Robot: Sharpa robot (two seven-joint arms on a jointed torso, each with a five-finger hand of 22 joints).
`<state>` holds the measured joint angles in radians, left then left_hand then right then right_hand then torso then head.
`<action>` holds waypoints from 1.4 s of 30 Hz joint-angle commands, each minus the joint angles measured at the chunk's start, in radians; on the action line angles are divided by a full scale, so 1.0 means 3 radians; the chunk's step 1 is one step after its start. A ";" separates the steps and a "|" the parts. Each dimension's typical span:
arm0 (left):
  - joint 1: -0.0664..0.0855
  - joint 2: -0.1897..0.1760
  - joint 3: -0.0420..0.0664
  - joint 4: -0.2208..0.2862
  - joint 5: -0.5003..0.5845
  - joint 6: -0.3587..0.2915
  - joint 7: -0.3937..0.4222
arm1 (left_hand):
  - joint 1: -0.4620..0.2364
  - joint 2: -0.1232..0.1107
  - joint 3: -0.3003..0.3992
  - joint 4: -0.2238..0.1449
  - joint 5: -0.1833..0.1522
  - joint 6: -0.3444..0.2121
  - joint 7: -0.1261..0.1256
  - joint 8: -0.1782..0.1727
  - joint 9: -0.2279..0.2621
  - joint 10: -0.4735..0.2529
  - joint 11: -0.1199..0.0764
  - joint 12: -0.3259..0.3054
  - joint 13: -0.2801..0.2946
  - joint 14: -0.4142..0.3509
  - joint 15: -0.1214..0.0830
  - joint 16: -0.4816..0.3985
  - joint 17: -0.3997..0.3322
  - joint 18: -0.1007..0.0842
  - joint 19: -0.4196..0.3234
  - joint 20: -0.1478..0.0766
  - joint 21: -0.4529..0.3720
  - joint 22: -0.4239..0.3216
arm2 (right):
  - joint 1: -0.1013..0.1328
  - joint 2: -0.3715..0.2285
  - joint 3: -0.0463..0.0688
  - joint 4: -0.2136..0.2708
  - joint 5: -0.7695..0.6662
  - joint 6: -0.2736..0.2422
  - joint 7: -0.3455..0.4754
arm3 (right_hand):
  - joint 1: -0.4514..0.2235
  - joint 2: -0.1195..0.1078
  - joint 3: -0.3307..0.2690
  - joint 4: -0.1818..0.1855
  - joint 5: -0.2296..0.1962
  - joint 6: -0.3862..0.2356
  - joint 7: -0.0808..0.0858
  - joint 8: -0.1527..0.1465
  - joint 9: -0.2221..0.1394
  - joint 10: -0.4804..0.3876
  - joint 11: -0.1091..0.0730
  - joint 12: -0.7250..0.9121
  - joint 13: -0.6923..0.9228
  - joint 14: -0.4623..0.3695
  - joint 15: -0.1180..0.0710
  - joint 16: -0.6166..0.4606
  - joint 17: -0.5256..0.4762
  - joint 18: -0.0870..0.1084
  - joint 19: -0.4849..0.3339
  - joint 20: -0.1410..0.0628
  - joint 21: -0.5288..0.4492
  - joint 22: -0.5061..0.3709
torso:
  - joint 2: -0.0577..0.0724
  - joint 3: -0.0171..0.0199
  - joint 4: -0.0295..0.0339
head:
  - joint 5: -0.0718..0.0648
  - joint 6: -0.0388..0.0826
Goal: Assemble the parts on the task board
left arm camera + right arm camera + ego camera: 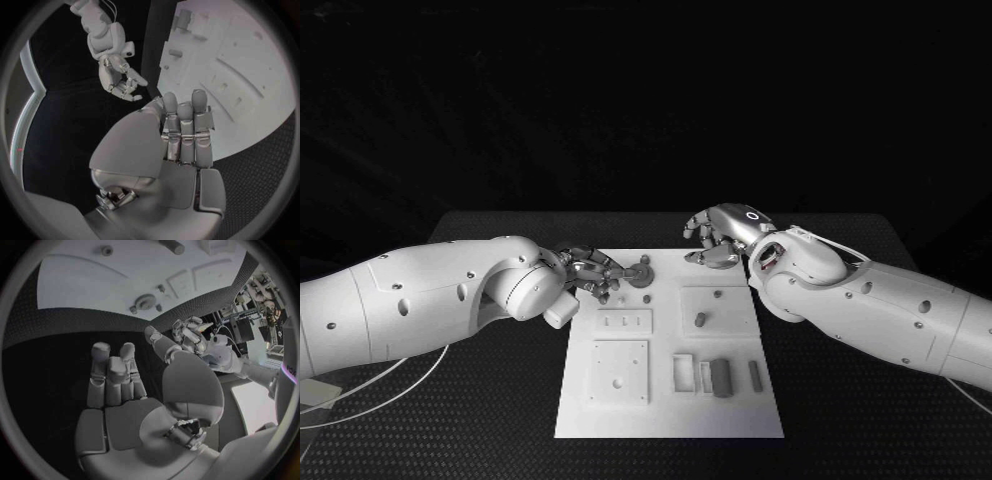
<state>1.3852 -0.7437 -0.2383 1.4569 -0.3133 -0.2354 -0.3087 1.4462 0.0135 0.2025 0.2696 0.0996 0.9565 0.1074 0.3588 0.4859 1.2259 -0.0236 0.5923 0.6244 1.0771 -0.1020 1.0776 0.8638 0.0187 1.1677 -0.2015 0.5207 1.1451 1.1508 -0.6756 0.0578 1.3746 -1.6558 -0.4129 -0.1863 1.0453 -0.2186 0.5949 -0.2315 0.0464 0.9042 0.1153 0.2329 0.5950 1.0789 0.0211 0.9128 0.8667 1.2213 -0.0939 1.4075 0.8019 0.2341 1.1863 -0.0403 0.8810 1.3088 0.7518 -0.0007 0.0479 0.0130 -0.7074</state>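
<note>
My left robot hand is curled and empty beside the round part; I should spread its fingers before closing on it.

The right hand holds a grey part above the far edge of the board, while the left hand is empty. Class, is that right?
Not quite. The right hand holds nothing: the right wrist view shows its palm and fingers bare. It does hover near the far edge of the board, and the left hand is empty.
</note>
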 commanded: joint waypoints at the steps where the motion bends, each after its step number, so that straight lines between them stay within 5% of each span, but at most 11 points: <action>1: 0.0003 0.0004 -0.0005 -0.0004 -0.0574 0.0365 -0.0450 | -0.0020 0.0060 -0.0012 -0.0045 0.0078 0.0559 -0.0155 0.0043 0.0065 0.0010 -0.0034 0.0052 0.0032 -0.0001 -0.0044 0.0063 0.0001 0.0103 0.0016 -0.0020 0.0050 0.0045 | 0.0041 -0.0030 0.0018 -0.0022 0.0243 -0.0076 0.0056 | 0.0025 -0.0004 0.0001 0.0021 0.0004 -0.0011 0.0055 0.0006 0.0006 -0.0024 -0.0010 0.0003 0.0004 0.0000 0.0008 -0.0005 0.0004 0.0092 0.0002 -0.0015 -0.0019 0.0029 | -0.0007 0.0004 0.0000 | 0.0010 -0.0020; 6: -0.0007 0.0028 -0.0005 -0.0014 -0.0885 0.0394 -0.0580 | -0.0138 0.0087 0.0016 -0.0146 0.0201 0.0604 -0.0194 0.0119 0.0144 0.0043 -0.0077 0.0173 0.0109 0.0039 -0.0103 0.0207 -0.0009 0.0106 0.0060 -0.0068 0.0146 0.0150 | 0.0083 -0.0057 0.0034 -0.0045 0.0374 -0.0065 0.0064 | 0.0032 0.0000 0.0004 0.0021 0.0004 -0.0009 0.0054 0.0006 0.0007 -0.0025 -0.0011 0.0002 0.0004 -0.0002 0.0007 -0.0006 0.0004 0.0092 0.0000 -0.0015 -0.0020 0.0030 | -0.0009 -0.0001 0.0000 | 0.0012 -0.0042; 9: -0.0014 0.0050 -0.0005 -0.0011 -0.1055 0.0392 -0.0628 | -0.0211 0.0066 0.0054 -0.0236 0.0390 0.0641 -0.0222 0.0167 0.0197 0.0075 -0.0107 0.0244 0.0149 0.0078 -0.0140 0.0289 -0.0021 0.0110 0.0102 -0.0098 0.0205 0.0206 | 0.0110 -0.0071 0.0037 -0.0058 0.0379 -0.0051 0.0067 | 0.0041 0.0006 0.0008 0.0019 0.0004 -0.0010 0.0053 0.0005 0.0007 -0.0026 -0.0012 0.0002 0.0005 -0.0003 0.0006 -0.0007 0.0004 0.0092 -0.0001 -0.0016 -0.0021 0.0030 | -0.0012 0.0003 -0.0005 | 0.0021 -0.0056; 14: -0.0027 0.0104 -0.0005 -0.0018 -0.1216 0.0412 -0.0692 | -0.0588 0.0038 0.0294 -0.0541 0.0453 0.0694 -0.0266 0.0236 0.0311 0.0144 -0.0155 0.0335 0.0169 0.0142 -0.0204 0.0424 -0.0108 0.0103 0.0177 -0.0156 0.0293 0.0306 | 0.0133 -0.0083 0.0038 -0.0098 0.0420 -0.0038 0.0072 | 0.0064 0.0022 0.0014 0.0008 0.0004 -0.0009 0.0052 0.0004 0.0008 -0.0027 -0.0013 0.0001 0.0006 -0.0005 0.0005 -0.0007 0.0004 0.0092 -0.0004 -0.0016 -0.0022 0.0032 | -0.0010 0.0005 -0.0004 | 0.0027 -0.0086; 16: -0.0034 0.0127 -0.0005 -0.0024 -0.1305 0.0421 -0.0711 | -0.1257 0.0078 0.0767 -0.1141 0.0451 0.0709 -0.0279 0.0242 0.0411 0.0139 -0.0175 0.0393 0.0158 0.0147 -0.0229 0.0546 -0.0219 0.0078 0.0222 -0.0193 0.0324 0.0376 | 0.0133 -0.0082 0.0038 -0.0109 0.0439 -0.0025 0.0077 | 0.0071 0.0028 0.0015 0.0003 0.0004 -0.0010 0.0052 0.0003 0.0008 -0.0028 -0.0013 0.0001 0.0006 -0.0006 0.0005 -0.0008 0.0004 0.0092 -0.0006 -0.0017 -0.0022 0.0033 | -0.0012 0.0005 -0.0005 | 0.0033 -0.0090; 18: -0.0039 0.0154 -0.0005 -0.0038 -0.1351 0.0421 -0.0732 | -0.1692 0.0095 0.1078 -0.1488 0.0486 0.0766 -0.0297 0.0257 0.0467 0.0192 -0.0188 0.0451 0.0154 0.0175 -0.0247 0.0615 -0.0280 0.0069 0.0298 -0.0212 0.0346 0.0402 | 0.0133 -0.0082 0.0038 -0.0109 0.0447 -0.0013 0.0081 | 0.0076 0.0032 0.0015 0.0000 0.0004 -0.0010 0.0052 0.0003 0.0008 -0.0029 -0.0013 0.0001 0.0006 -0.0007 0.0005 -0.0008 0.0004 0.0092 -0.0007 -0.0016 -0.0023 0.0033 | -0.0008 0.0002 -0.0005 | 0.0041 -0.0101; 21: -0.0047 0.0198 -0.0005 -0.0063 -0.1424 0.0420 -0.0757 | -0.1935 0.0110 0.1267 -0.1652 0.0542 0.0801 -0.0316 0.0280 0.0529 0.0227 -0.0209 0.0510 0.0159 0.0200 -0.0268 0.0687 -0.0316 0.0062 0.0363 -0.0226 0.0375 0.0433 | 0.0133 -0.0077 0.0038 -0.0108 0.0457 0.0000 0.0085 | 0.0080 0.0036 0.0015 -0.0003 0.0004 -0.0010 0.0052 0.0003 0.0008 -0.0030 -0.0012 0.0000 0.0006 -0.0008 0.0005 -0.0008 0.0004 0.0092 -0.0008 -0.0016 -0.0023 0.0034 | -0.0005 0.0006 -0.0005 | 0.0048 -0.0118; 30: -0.0087 0.0263 -0.0005 -0.0103 -0.1636 0.0487 -0.0830 | -0.2061 0.0120 0.1368 -0.1718 0.0663 0.0869 -0.0362 0.0355 0.0652 0.0289 -0.0253 0.0612 0.0193 0.0256 -0.0311 0.0794 -0.0333 0.0065 0.0459 -0.0246 0.0436 0.0485 | 0.0133 -0.0070 0.0038 -0.0100 0.0473 0.0033 0.0096 | 0.0084 0.0046 0.0013 -0.0008 0.0004 -0.0012 0.0053 0.0001 0.0008 -0.0033 -0.0011 -0.0001 0.0007 -0.0010 0.0006 -0.0009 0.0004 0.0092 -0.0011 -0.0014 -0.0024 0.0035 | -0.0006 0.0002 -0.0003 | 0.0044 -0.0140; 42: -0.0147 0.0329 -0.0004 -0.0129 -0.2171 0.0507 -0.0856 | -0.2079 0.0107 0.1391 -0.1733 0.0679 0.0885 -0.0377 0.0376 0.0697 0.0307 -0.0268 0.0645 0.0206 0.0275 -0.0326 0.0828 -0.0340 0.0070 0.0487 -0.0252 0.0456 0.0504 | 0.0133 -0.0070 0.0038 -0.0091 0.0487 0.0058 0.0106 | 0.0086 0.0060 0.0009 -0.0013 0.0004 -0.0013 0.0055 -0.0001 0.0008 -0.0036 -0.0010 -0.0003 0.0007 -0.0014 0.0007 -0.0011 0.0005 0.0092 -0.0015 -0.0011 -0.0026 0.0037 | -0.0006 -0.0005 0.0000 | 0.0039 -0.0161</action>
<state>1.3438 -0.6487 -0.2399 1.4206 -0.8847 -0.1035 -0.5572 0.8182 0.0368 0.6155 -0.2499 0.2972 0.9972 0.0665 0.4569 0.6518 1.3149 -0.1021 0.7815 0.6852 1.1326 -0.1729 1.3226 0.7630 0.0188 1.2889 -0.2590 0.6518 1.2951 1.1907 -0.6971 0.0687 1.3449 -1.5132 -0.4105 -0.1660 1.0612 -0.2027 0.5949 -0.2315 0.0464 0.9010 0.1186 0.2330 0.5959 1.0757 0.0178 0.9127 0.8673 1.2214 -0.0939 1.4076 0.8019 0.2340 1.1829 -0.0368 0.8771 1.3087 0.7496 -0.0014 0.0475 0.0243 -0.7545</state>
